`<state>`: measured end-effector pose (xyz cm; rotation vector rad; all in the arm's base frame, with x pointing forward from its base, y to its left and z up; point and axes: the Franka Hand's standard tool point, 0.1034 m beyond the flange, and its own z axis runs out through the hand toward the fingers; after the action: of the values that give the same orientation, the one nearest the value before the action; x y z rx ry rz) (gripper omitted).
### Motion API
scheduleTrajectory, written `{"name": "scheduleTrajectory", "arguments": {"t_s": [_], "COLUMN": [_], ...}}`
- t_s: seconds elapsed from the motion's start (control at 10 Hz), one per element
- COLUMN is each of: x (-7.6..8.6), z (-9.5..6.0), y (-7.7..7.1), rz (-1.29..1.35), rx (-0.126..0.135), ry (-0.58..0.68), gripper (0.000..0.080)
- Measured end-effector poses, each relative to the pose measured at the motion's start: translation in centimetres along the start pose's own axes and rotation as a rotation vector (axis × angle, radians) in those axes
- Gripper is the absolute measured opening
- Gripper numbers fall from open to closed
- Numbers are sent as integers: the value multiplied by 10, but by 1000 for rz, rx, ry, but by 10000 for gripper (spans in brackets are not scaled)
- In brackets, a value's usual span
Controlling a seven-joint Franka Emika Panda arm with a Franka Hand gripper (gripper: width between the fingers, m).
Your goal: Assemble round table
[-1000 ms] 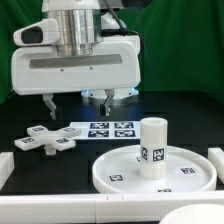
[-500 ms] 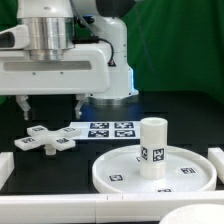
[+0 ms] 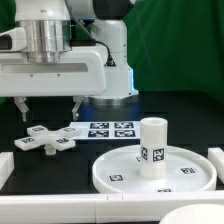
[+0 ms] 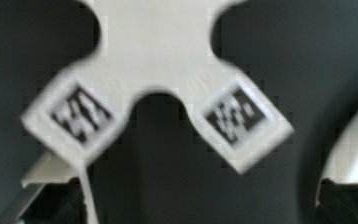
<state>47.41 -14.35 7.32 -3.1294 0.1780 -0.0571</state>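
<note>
The white cross-shaped piece (image 3: 48, 139) lies flat on the black table at the exterior view's left. My gripper (image 3: 49, 107) hangs open and empty straight above it, one finger to each side, not touching it. In the wrist view the cross-shaped piece (image 4: 158, 50) fills the frame, blurred, with two tagged arms between my open gripper (image 4: 197, 200). The short cylindrical leg (image 3: 152, 146) stands upright on the large round disc (image 3: 112, 173) at the exterior view's right.
The marker board (image 3: 110, 130) lies flat beside the cross-shaped piece, behind the disc. White border blocks sit at the left (image 3: 5, 166), right (image 3: 217, 160) and along the front edge (image 3: 100, 211). A green backdrop closes the back.
My gripper has moved toward the exterior view's left, from above the marker board's edge to above the cross-shaped piece. The parts have not moved.
</note>
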Motion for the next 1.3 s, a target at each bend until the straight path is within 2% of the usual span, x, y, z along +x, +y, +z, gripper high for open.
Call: {"name": "scheduleTrajectory", "arguments": {"t_s": [0.3, 0.6, 0.7, 1.0, 1.3], "x": [-18, -17, -20, -26, -28], "z": [9, 10, 13, 26, 30], "y": [3, 3, 6, 10, 10], "rz": [39, 32, 25, 4, 3], "rx": [24, 24, 28, 14, 14], "ry": [-53, -53, -59, -61, -70], "gripper": [649, 649, 649, 649, 649]}}
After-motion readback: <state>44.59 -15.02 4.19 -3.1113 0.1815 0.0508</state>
